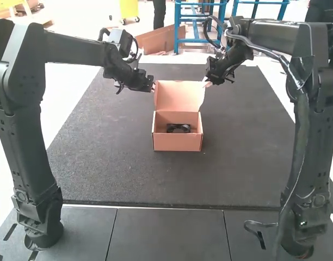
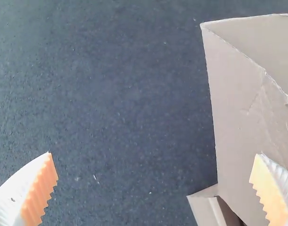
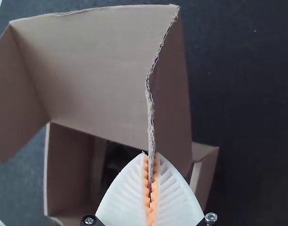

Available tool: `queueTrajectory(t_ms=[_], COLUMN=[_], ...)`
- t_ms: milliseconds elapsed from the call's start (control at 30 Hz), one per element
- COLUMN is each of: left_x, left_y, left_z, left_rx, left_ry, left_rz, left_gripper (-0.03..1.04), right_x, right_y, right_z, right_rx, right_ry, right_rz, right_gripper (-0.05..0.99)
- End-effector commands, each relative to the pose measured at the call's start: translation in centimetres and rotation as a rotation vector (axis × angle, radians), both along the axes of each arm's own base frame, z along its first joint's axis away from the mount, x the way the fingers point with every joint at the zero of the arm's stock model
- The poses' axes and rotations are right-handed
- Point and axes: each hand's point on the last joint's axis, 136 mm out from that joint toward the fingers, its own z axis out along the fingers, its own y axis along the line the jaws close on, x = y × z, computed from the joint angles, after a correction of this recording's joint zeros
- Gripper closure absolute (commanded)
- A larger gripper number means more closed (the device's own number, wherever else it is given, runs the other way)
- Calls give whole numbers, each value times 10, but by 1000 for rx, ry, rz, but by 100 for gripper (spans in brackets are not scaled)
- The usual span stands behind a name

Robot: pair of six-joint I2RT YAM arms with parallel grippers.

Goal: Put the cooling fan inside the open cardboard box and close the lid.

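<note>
The fan [image 1: 178,128] lies flat on the floor of the box [image 1: 177,140], so what is left is the lid [image 1: 179,95]. The lid stands upright off the box's back wall. Its hinge, the long axis, runs side to side, and its inner face looks out over the box's front.

The right gripper [image 3: 150,165] is at the lid's right flap [image 3: 170,108], above the box's back right corner. Its fingers are pressed together on the flap's raw edge, pinching the cardboard.

The left gripper [image 2: 152,162] is just beside the lid's left flap [image 2: 238,103], above the box's back left corner. Its fingers are spread wide with the flap close against one pad; I cannot tell whether they touch.

The right arm has the hold, so I judge the close turns on swinging the lid forward and down about the hinge, over the fan toward the box's front wall.
</note>
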Motion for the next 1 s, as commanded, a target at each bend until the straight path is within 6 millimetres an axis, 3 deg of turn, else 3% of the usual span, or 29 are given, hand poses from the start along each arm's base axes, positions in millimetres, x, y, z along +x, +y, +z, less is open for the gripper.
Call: queueTrajectory(t_ms=[0, 433, 967], left_x=[0, -14, -30], left_y=[-9, -4, -13], left_z=[48, 55, 46], left_rx=[-44, -36, -90], left_ry=[-89, -66, -9], left_rz=[-14, -15, -40], left_gripper=[4, 4, 4], right_x=[-14, -42, -59], right_y=[12, 16, 10], right_z=[6, 10, 15], right_rx=[1, -1, 6], right_ry=[2, 17, 22], right_rz=[31, 62, 63], right_gripper=[95, 95, 95])
